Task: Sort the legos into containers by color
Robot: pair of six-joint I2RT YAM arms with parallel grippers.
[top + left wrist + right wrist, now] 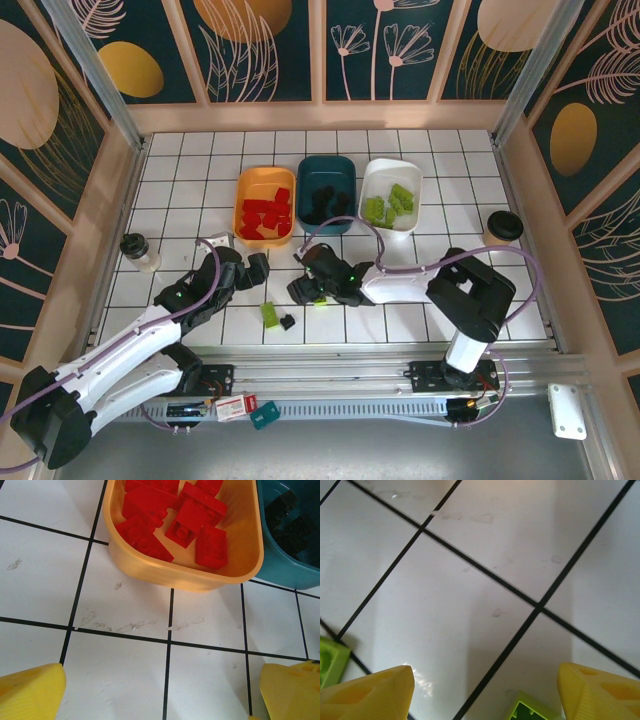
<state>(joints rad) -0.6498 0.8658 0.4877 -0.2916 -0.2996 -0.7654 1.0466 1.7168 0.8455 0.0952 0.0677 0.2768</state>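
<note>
Three containers stand in a row at the back. The orange tub [250,188] [240,572] holds red legos [268,214] [192,517]. Black legos lie in the teal tub [326,166] [295,570], lime green ones in the white tub [392,168]. My left gripper [250,268] [162,672] is open over bare tile just in front of the orange tub. My right gripper [305,292] [485,680] is open and low over the table, with a green lego [530,712] lying between its fingers near the right one. Loose on the tiles are a green lego [270,315] [330,660] and a black lego [288,322].
A small lidded cup [140,252] stands at the left and another cup [502,228] at the right. Wooden walls close in the tiled table on three sides.
</note>
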